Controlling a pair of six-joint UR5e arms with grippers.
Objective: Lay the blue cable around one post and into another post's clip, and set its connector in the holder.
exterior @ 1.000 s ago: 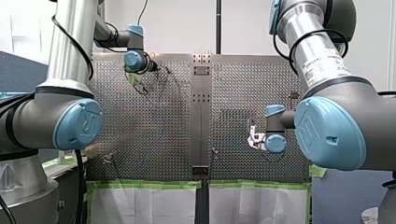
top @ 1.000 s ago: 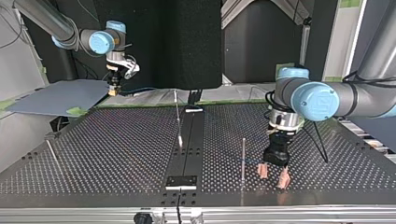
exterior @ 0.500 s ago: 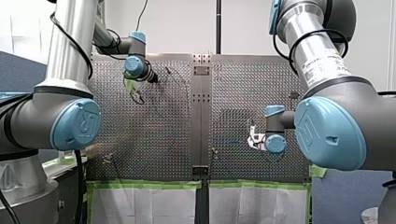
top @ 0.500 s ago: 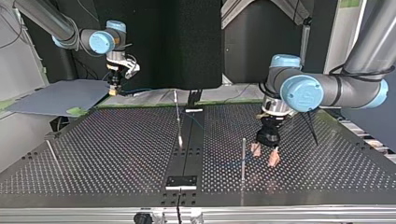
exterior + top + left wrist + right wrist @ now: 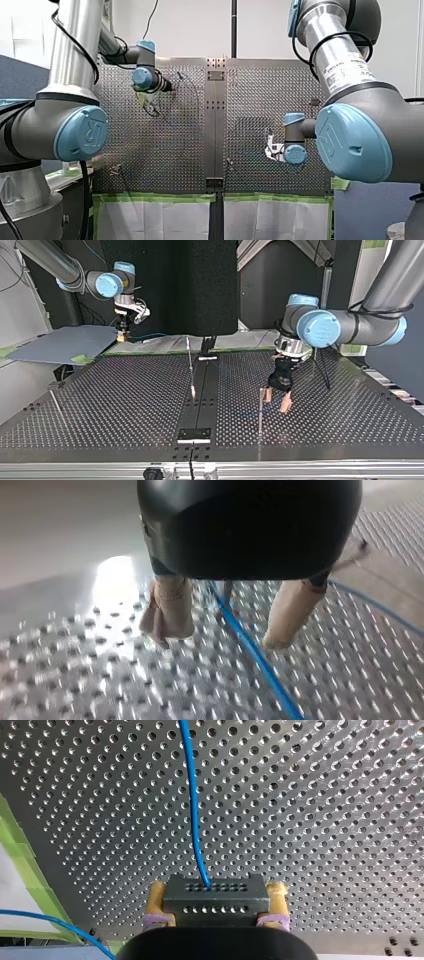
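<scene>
**One pair open, one pair clamped**

Underneath, a perforated metal desk (image 5: 125, 405) with green tape (image 5: 160, 197) along one edge; dark panels (image 5: 200, 285) behind. Beside a slim metal post (image 5: 260, 410), left jaws wide apart, beige pads (image 5: 167, 610) either side of the thin blue cable (image 5: 250, 650), not pinching. Near the taped edge, right jaws clamped, yellow pads (image 5: 156, 897) on the black perforated connector block (image 5: 215, 897). White label (image 5: 345, 67) on right arm: unreadable.
</scene>
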